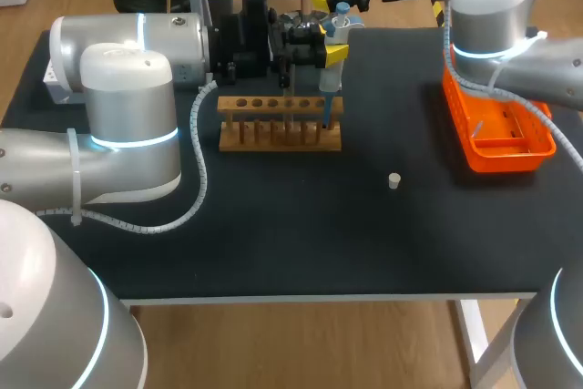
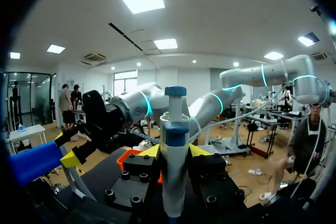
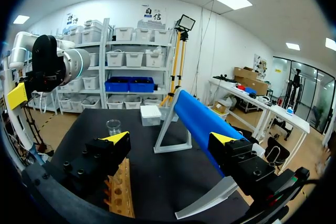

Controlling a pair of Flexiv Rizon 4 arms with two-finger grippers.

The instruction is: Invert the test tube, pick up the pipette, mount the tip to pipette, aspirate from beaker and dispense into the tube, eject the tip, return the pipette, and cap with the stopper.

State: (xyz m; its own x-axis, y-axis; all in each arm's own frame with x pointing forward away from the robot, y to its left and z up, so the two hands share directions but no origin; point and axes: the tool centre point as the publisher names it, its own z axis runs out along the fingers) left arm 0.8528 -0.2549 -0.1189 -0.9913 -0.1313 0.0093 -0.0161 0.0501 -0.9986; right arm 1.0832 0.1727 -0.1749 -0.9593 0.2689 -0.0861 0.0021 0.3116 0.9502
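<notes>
Above the far side of the dark surface [image 1: 273, 243], the left gripper [image 2: 174, 151] is clamped on the pipette [image 2: 174, 124], which stands upright with a yellow tip pressed to each side of its barrel. From the head view, the pipette's lower end reaches down to the end of the wooden rack [image 1: 273, 138]. The right gripper [image 3: 172, 140] is spread wide and holds nothing, with the blue bar [image 3: 202, 124] just ahead. A small white stopper [image 1: 394, 180] lies between the rack and the orange basket [image 1: 510, 159]. A beaker [image 3: 113, 126] stands beyond the rack.

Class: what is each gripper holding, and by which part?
Left gripper holds the pipette upright by its upper body, below the plunger. Right gripper is open, holding nothing.
</notes>
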